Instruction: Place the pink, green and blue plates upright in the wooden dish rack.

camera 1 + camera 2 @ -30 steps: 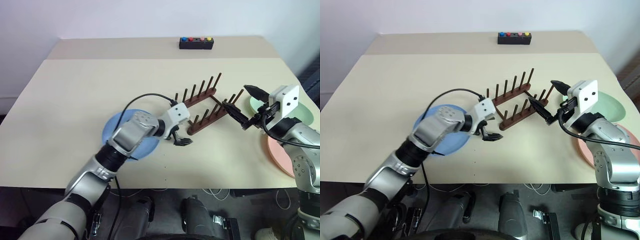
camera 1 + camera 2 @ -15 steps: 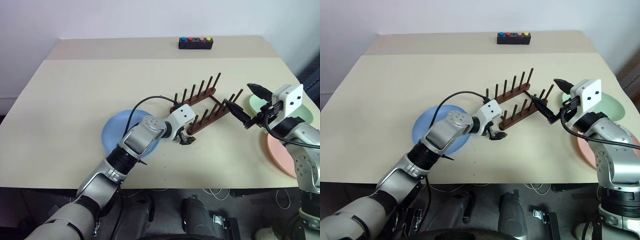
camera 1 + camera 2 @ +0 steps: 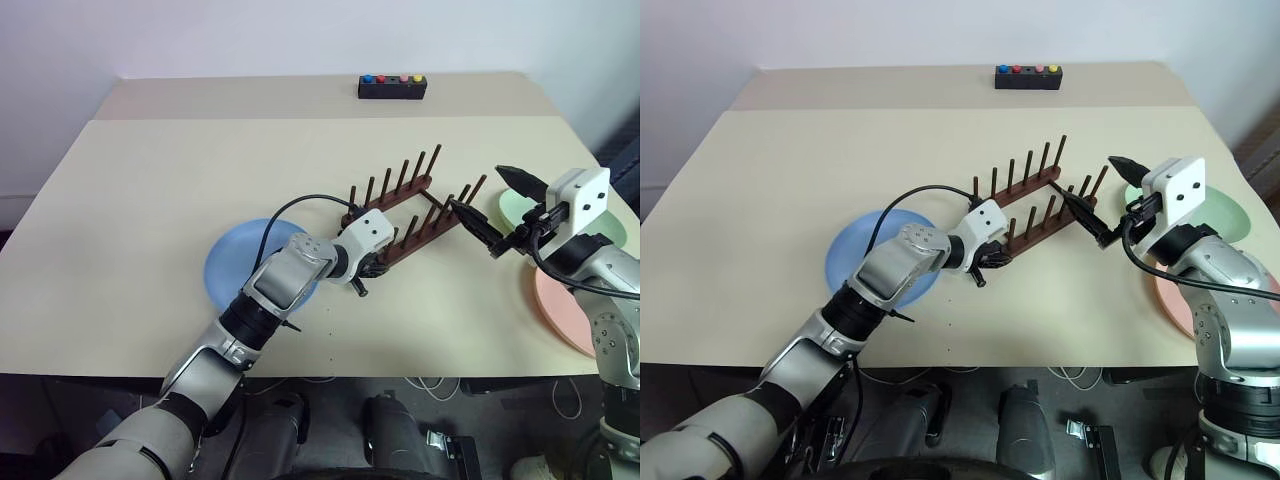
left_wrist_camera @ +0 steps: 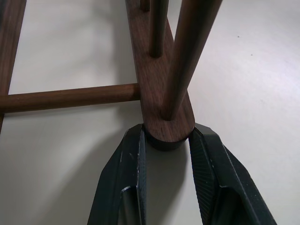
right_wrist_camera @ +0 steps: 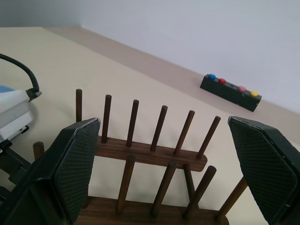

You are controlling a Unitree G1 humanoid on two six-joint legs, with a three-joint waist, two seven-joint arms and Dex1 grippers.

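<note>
While I watch from the head cameras, the table [image 3: 150, 200] is the biggest thing I see, a wide beige top with a darker strip along its far edge. On it, near and left of centre, lies the blue plate [image 3: 232, 270], flat, partly covered by my left arm. Over at the right edge the green plate [image 3: 515, 208] lies flat, and nearer than it the pink plate [image 3: 560, 305], also flat; my right arm crosses in front of both. None of the three stands in the wooden dish rack [image 3: 405, 210], which sits at the middle of the table, angled from near-left to far-right, its pegs all bare.

My left gripper [image 4: 166, 140] is at the rack's near-left end, and in the wrist view I see its two fingers pressed against either side of the rounded end of the near rail. My right gripper [image 3: 495, 215] hovers just beside the rack's right end with its fingers spread wide and nothing between them.

At the far edge sits a small black button box [image 3: 393, 87].
</note>
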